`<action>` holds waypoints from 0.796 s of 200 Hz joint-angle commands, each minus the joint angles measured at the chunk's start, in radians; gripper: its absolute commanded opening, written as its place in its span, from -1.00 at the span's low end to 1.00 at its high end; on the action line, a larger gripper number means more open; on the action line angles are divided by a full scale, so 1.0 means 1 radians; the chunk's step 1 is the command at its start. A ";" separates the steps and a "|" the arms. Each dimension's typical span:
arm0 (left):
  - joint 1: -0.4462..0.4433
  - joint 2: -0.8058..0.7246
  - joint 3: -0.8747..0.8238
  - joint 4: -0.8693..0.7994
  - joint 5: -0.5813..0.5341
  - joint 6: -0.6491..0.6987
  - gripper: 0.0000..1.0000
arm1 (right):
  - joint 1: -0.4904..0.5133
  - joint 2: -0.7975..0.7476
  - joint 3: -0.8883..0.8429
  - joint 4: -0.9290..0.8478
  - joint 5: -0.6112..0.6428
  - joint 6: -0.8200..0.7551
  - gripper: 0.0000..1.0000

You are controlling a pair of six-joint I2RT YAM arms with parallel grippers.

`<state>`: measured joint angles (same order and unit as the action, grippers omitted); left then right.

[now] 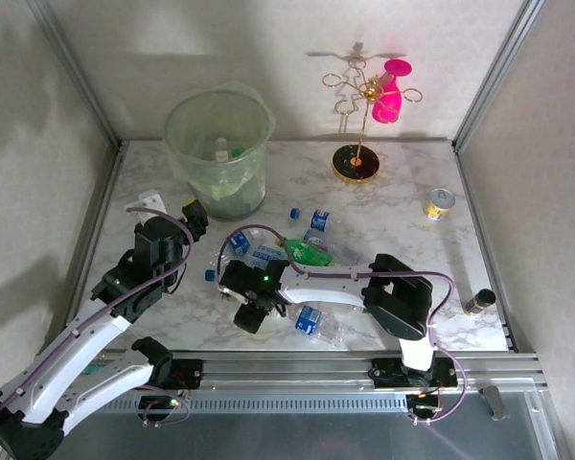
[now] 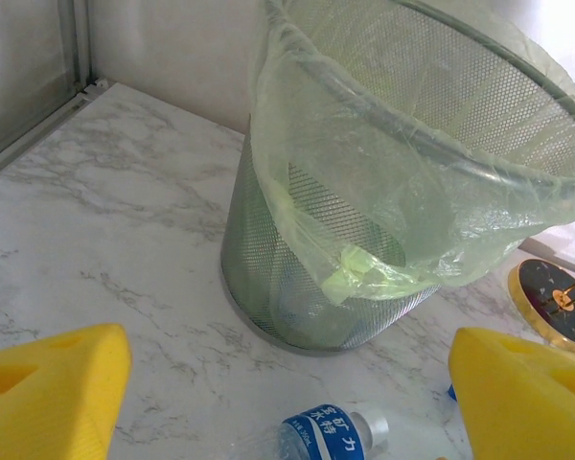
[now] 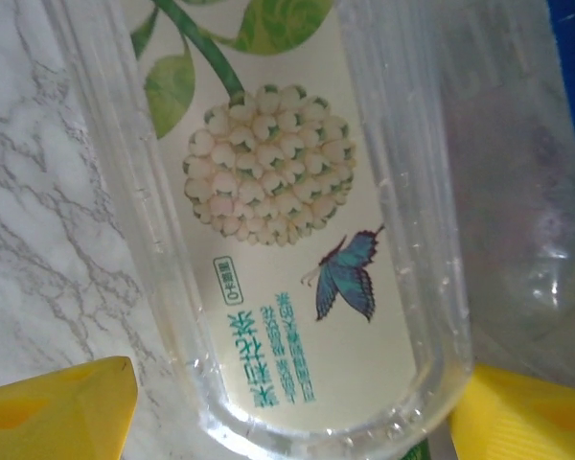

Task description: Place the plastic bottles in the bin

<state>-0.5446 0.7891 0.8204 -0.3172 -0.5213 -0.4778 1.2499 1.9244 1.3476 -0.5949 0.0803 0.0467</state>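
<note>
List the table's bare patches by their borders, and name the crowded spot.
The table is bare between the gold stand and the silver can, and left of the bin. Bottles crowd the near middle.

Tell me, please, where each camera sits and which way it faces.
Top external: above and behind the arms, looking down on the marble table and the bin; both arms show, with the left pincer and the right pincer.
Left wrist: high over the table, facing the bin; its yellow fingers at the bottom corners.
Right wrist: close above a clear flower-label bottle, facing down; its yellow fingertips at the bottom corners.
Shared: the top external and left wrist views both show the bin.
</note>
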 commanded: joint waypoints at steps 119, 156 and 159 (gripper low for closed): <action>0.006 -0.002 -0.010 0.015 -0.014 0.003 0.73 | -0.022 0.020 -0.025 0.082 -0.027 -0.016 0.12; 0.006 -0.004 0.004 0.007 -0.011 -0.004 0.73 | -0.020 -0.081 -0.068 0.128 -0.012 -0.022 -0.06; 0.006 -0.003 0.008 0.006 -0.009 -0.006 0.73 | -0.020 -0.089 -0.070 0.133 -0.008 -0.022 -0.08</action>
<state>-0.5415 0.7937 0.8204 -0.3141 -0.5209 -0.4778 1.2346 1.9297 1.3029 -0.4980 0.0589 0.0364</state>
